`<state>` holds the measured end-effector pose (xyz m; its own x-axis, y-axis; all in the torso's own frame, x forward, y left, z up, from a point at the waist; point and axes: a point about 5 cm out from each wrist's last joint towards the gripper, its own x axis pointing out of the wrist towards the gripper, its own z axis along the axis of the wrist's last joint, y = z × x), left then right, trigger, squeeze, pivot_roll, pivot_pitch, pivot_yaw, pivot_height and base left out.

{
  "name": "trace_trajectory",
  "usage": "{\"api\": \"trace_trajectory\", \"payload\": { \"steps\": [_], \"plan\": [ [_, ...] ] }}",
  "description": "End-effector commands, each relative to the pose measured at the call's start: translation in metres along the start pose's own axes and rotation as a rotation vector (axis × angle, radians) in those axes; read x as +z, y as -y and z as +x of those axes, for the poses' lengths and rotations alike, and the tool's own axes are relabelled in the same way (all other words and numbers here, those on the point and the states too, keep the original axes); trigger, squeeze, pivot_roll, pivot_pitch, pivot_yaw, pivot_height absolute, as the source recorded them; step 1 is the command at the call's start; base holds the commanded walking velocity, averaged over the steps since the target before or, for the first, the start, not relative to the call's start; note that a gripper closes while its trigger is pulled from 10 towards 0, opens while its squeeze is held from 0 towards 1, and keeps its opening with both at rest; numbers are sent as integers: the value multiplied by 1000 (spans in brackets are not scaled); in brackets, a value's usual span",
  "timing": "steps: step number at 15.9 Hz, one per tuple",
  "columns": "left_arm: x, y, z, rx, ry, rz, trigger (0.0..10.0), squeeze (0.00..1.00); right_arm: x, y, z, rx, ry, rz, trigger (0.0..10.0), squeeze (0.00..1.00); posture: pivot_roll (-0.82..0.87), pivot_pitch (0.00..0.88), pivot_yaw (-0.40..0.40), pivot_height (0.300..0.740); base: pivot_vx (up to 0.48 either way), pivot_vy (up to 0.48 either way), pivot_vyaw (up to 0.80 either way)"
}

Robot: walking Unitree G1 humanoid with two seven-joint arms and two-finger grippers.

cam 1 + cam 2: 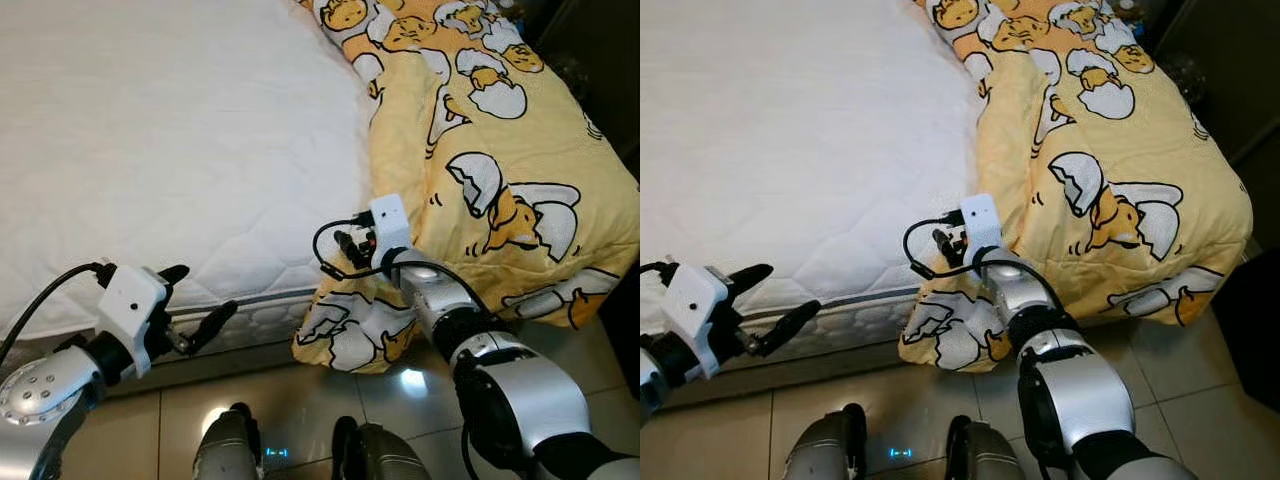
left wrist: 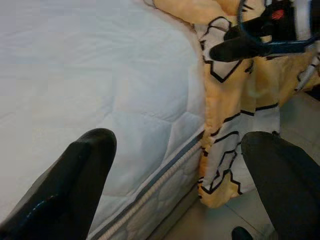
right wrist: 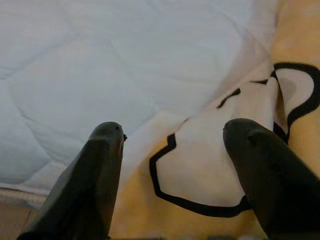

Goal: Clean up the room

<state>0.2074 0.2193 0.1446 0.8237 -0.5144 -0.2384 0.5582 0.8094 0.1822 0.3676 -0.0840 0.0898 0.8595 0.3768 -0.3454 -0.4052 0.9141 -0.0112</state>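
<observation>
If the right gripper, fingers spread over the blanket edge at five o'clock, pinches shallowly, fabric may slip.

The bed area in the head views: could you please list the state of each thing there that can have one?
Yellow egg-print blanket: bunched on the right side of the bed, its corner hanging over the edge toward the floor.
White mattress: bare on the left, covered by the blanket on the right.
Left gripper: jaws open, at the mattress edge, holding nothing.
Right gripper: jaws open, poised over the blanket's edge.
</observation>
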Motion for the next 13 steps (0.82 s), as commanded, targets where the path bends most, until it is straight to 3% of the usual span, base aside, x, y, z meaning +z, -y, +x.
{"api": "trace_trajectory", "payload": {
  "steps": [1,4,5,6,10,11,12,13],
  "plan": [
    [7,5,-2,-54,17,-8,10000,0,0,-1,1,-22,-22,-36,10000,1000,194,295,-104,740,0,0,0],
    [16,23,1,-214,35,-39,10000,0,-2,5,1,-88,-65,-76,10000,1000,217,338,-103,740,0,0,0],
    [18,27,1,-234,35,-35,10000,0,-4,6,0,-91,-78,-64,10000,914,229,346,-101,740,0,0,0],
    [20,31,1,-263,29,-34,10000,0,-11,3,0,-65,-107,-24,10000,0,245,358,-102,740,0,0,0],
    [23,34,-3,-299,3,-22,10000,0,-23,10,-4,-116,-157,-55,10000,0,268,383,-104,740,0,0,0],
    [23,33,-5,-285,-3,-22,10000,0,-23,10,-4,-121,-152,-32,8000,0,268,385,-103,740,0,0,0],
    [23,32,-6,-279,-6,-20,10000,0,-23,9,-4,-115,-147,-22,0,0,267,384,-103,740,0,0,0],
    [23,32,-6,-276,-8,-19,10000,0,-24,9,-4,-112,-146,-23,0,0,268,384,-102,740,0,0,0]
  ]
}}
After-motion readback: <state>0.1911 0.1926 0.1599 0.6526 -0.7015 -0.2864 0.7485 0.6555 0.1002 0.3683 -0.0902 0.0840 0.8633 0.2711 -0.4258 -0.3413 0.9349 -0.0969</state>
